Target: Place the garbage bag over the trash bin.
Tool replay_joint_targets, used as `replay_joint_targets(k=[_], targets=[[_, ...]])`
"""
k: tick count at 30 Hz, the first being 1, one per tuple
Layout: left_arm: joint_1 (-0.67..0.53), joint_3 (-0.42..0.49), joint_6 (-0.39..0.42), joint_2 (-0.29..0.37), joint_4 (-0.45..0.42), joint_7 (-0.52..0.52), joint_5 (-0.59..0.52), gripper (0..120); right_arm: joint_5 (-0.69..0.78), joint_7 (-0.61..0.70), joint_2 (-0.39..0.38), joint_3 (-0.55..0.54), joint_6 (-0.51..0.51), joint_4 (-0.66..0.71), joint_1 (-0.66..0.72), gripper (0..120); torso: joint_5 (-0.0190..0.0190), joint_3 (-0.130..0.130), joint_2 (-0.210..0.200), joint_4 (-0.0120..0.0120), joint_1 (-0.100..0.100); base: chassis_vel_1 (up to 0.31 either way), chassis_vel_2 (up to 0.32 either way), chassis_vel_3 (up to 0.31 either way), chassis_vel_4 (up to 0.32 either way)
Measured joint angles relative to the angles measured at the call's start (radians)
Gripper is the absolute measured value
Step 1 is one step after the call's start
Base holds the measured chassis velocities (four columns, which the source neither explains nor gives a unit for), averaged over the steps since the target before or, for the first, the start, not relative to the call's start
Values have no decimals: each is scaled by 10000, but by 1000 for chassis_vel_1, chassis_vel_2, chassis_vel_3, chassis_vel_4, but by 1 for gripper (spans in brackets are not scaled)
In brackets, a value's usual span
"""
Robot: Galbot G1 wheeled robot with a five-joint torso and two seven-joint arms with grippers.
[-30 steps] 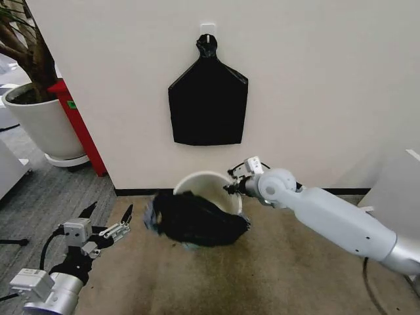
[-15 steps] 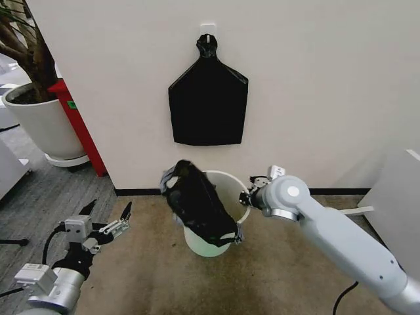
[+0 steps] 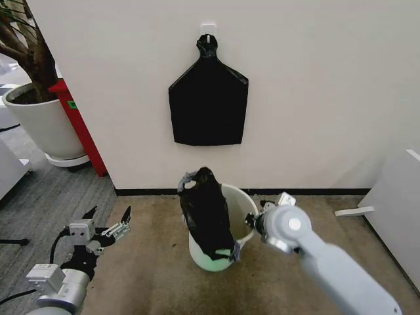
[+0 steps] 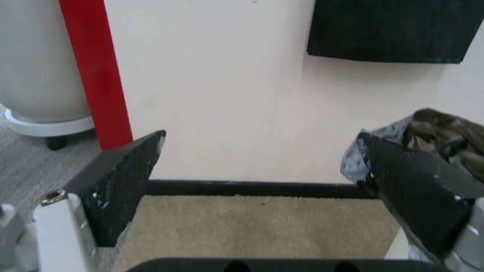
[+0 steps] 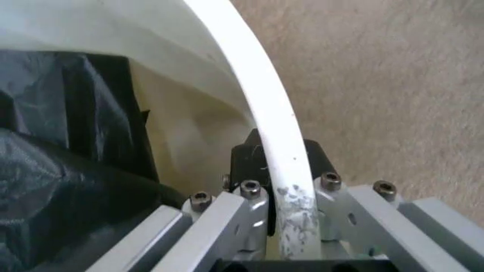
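Note:
The cream-white trash bin (image 3: 240, 202) stands on the carpet below the wall, leaning a little. The crinkly black garbage bag (image 3: 207, 215) hangs over its left rim and down its front wall. My right gripper (image 3: 253, 222) is shut on the bin's right rim. In the right wrist view the rim (image 5: 257, 107) runs between the fingers of that gripper (image 5: 280, 165), with the garbage bag (image 5: 68, 170) inside the bin. My left gripper (image 3: 108, 214) waits open at the lower left, clear of the bin. The left wrist view shows this gripper (image 4: 259, 141) holding nothing, with the bag (image 4: 437, 131) beyond one fingertip.
A flat black bag bundle (image 3: 208, 98) hangs from a hook on the wall above the bin. At the far left stand a large white plant pot (image 3: 39, 121) and a red post (image 3: 79, 125). A white panel (image 3: 394, 210) stands at the right. Carpet lies open around the bin.
The right gripper has turned and lowered the bin and drawn it nearer and to the right. The bag now hangs over its left rim. The left arm has barely moved.

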Motion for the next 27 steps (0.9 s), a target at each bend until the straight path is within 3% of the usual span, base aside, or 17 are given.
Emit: replay_joint_targets(k=[6,20,27], targets=[[-4,156,-187,-77,62,148,107,100,-1033,-337,353,38,-92,-209,-476,0,1,1,0,-1,0,0,0,0,0],[81,351,-567,-262,0,529,404,100,-1552,-630,657,-162,-85,-652,-644,0,-1,1,0,-1,0,0,0,0,0],[133,346,-686,-243,-152,620,389,100,-1513,-836,464,-204,-116,-508,-680,24,1,1,0,-1,0,0,0,0,0]])
